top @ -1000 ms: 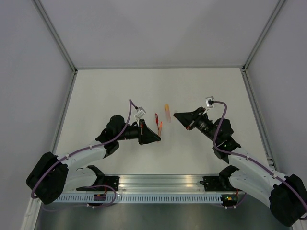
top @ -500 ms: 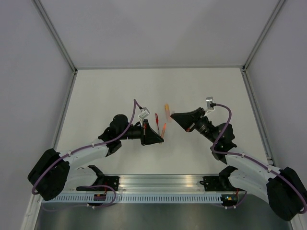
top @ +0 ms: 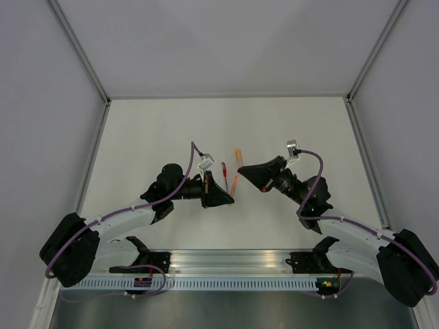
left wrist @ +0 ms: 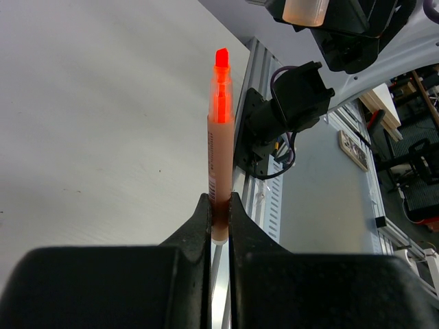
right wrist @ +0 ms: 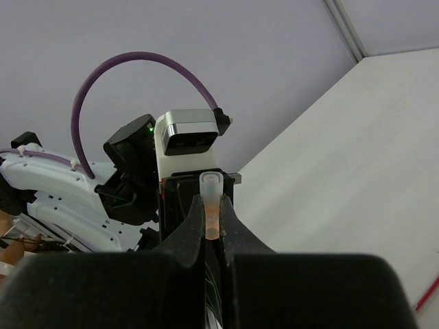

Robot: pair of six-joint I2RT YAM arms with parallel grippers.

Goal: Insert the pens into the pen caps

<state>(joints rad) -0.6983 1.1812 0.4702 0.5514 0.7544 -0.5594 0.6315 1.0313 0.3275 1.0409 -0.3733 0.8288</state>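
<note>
My left gripper [top: 229, 198] [left wrist: 219, 205] is shut on the base of the pale orange pen [top: 234, 184] [left wrist: 219, 137]. The pen's bright orange tip is bare and points up and away towards the right gripper. My right gripper [top: 241, 169] [right wrist: 211, 226] is shut on a short translucent orange pen cap [right wrist: 211, 199], whose open end faces the left wrist. In the left wrist view that cap [left wrist: 305, 10] hangs a short way beyond the pen tip and off to its right, apart from it. The dark red pen [top: 223, 168] lies on the table behind the left gripper.
A short pale piece with an orange end [top: 238, 152] lies on the white table just behind the right gripper's tip. The aluminium rail [top: 233, 264] with both arm bases runs along the near edge. Grey walls [top: 219, 48] enclose the table on three sides.
The right gripper has moved left with the cap, closing on the pen tip. The left gripper shifted right and turned the pen a second ago, then held still.
</note>
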